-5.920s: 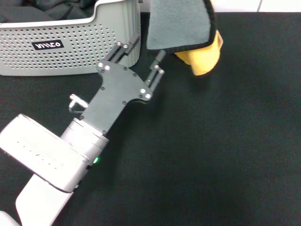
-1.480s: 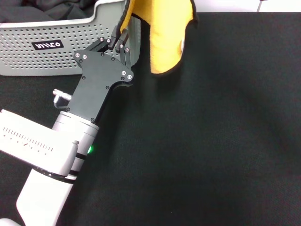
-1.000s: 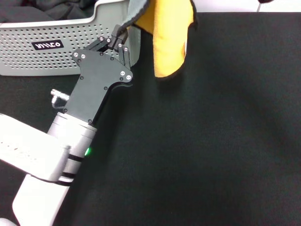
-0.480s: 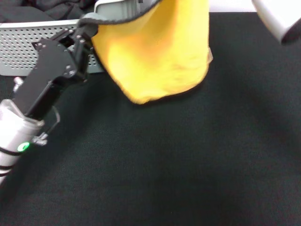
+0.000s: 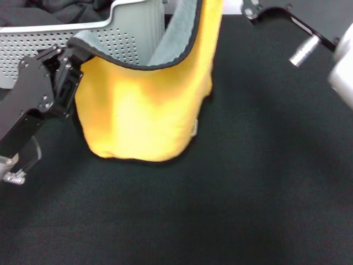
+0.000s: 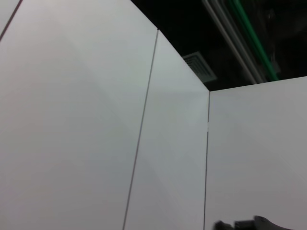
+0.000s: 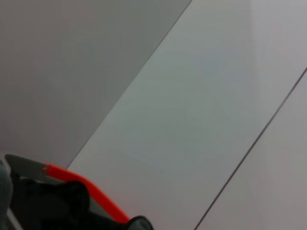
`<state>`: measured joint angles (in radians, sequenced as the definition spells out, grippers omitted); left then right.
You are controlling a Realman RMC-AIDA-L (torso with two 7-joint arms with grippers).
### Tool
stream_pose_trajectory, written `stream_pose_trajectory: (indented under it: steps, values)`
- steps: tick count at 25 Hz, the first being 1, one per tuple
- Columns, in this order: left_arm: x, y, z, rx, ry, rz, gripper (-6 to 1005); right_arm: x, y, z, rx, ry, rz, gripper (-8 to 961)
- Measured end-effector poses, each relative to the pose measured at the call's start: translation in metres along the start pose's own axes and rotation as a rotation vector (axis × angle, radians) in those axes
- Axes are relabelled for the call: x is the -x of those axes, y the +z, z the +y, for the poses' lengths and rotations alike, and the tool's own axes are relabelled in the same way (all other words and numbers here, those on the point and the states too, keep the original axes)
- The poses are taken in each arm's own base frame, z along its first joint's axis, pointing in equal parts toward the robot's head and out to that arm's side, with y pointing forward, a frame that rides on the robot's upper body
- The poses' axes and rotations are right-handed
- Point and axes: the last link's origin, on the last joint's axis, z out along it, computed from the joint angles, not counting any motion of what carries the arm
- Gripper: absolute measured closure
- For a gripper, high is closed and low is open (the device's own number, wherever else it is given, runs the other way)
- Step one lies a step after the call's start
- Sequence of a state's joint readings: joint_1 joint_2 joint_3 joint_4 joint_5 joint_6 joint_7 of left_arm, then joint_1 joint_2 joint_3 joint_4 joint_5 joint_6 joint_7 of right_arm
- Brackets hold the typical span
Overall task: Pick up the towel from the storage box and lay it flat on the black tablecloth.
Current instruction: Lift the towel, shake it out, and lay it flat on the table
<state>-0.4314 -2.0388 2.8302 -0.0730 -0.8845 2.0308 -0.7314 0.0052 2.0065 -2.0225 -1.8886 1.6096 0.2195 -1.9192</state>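
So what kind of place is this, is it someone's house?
Probably not a house; it looks more like a robot test room. Plain white panel walls stand around, a black tablecloth covers the table, and two robot arms hold up a yellow towel beside a storage box.

My left gripper (image 5: 70,55) sits at the left of the head view, its black plate angled up from the lower left and its fingers clamped on a corner of the towel (image 5: 140,110); the forearm runs off the left edge below it. My right arm enters from the upper right corner, black wrist plate and a silver cylindrical fitting showing; its fingertips lie beyond the top edge, so I can't read their state.
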Motion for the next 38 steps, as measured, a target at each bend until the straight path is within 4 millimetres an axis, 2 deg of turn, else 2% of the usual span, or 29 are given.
stream_pose_trajectory:
  steps: [3,9,16,22,30,38]
  values:
    - [-0.003,-0.006,-0.002,-0.007,-0.013,-0.009,980,-0.005,-0.015,-0.003,0.027,0.038,0.014,943]
    - [-0.009,-0.001,-0.009,0.068,-0.123,-0.067,980,-0.01,-0.052,-0.013,0.102,0.129,0.048,943]
    - [-0.011,-0.005,-0.009,0.117,-0.257,-0.13,981,-0.01,-0.08,-0.006,0.22,0.188,0.08,942]
    - [-0.012,-0.015,0.009,0.194,-0.287,-0.133,980,-0.011,-0.105,-0.001,0.348,0.248,0.086,937]
    - [-0.02,-0.025,0.043,0.341,-0.322,-0.109,980,0.005,-0.152,-0.013,0.451,0.325,-0.004,929]
    - [-0.018,-0.032,0.071,0.429,-0.412,-0.117,979,0.01,-0.193,-0.012,0.558,0.462,-0.031,921]
